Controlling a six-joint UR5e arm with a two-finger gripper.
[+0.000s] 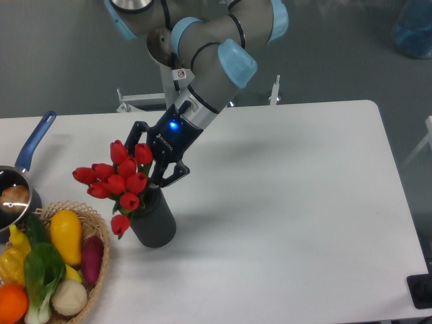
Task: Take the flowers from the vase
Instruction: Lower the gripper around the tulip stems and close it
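White surface (297,202) on a grey floor (67,61).
The surface has rounded corners and fills most of the view under even, soft light. Beyond its far edge lies plain grey floor, with a blue translucent object (413,27) at far right and a dark object (420,291) at near right.

We see a white table (290,202) carrying a dark grey vase (154,223), a wicker basket (94,223) of produce and a blue-handled pot (20,182).

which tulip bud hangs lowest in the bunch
The single bud drooping at the bottom left of the flowers, beside the vase rim; the rest cluster higher near the claw.
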